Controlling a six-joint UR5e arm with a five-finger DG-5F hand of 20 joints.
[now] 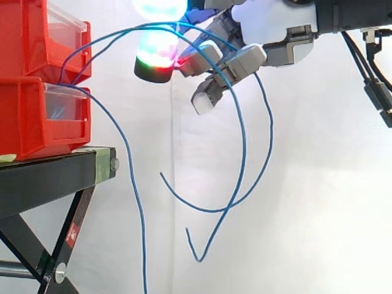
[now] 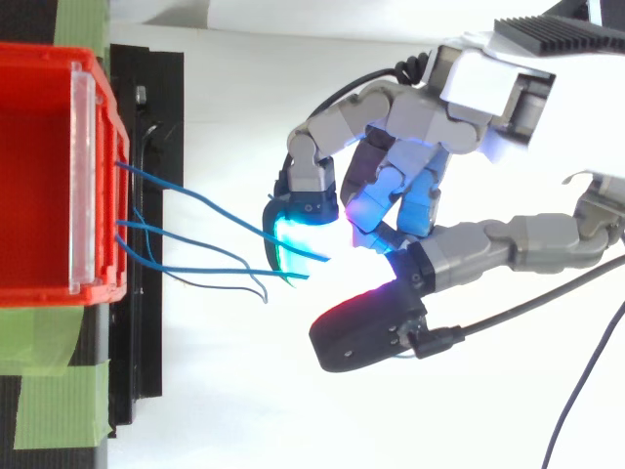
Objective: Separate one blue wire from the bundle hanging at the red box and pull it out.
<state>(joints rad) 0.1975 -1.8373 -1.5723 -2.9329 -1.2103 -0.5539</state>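
Several thin blue wires (image 1: 244, 141) come out of the front of the lower red bin (image 1: 30, 116) at the left. Two of them arc up and to the right, run across my hand (image 1: 288, 43) and drape down beyond it, their free ends dangling below. A third blue wire (image 1: 136, 196) hangs straight down in front of the stand. My hand is level with the upper bin and to its right, its fingers (image 1: 205, 98) partly open by the two raised wires. From above, the wires (image 2: 195, 200) span from the bin (image 2: 39, 186) to my hand (image 2: 459, 88).
The red bins are stacked on a black stand (image 1: 49, 171) with crossed legs. Green tape (image 2: 59, 391) sticks to the stand beside the bin. A white curtain lies behind. Open air separates the bin front from my hand.
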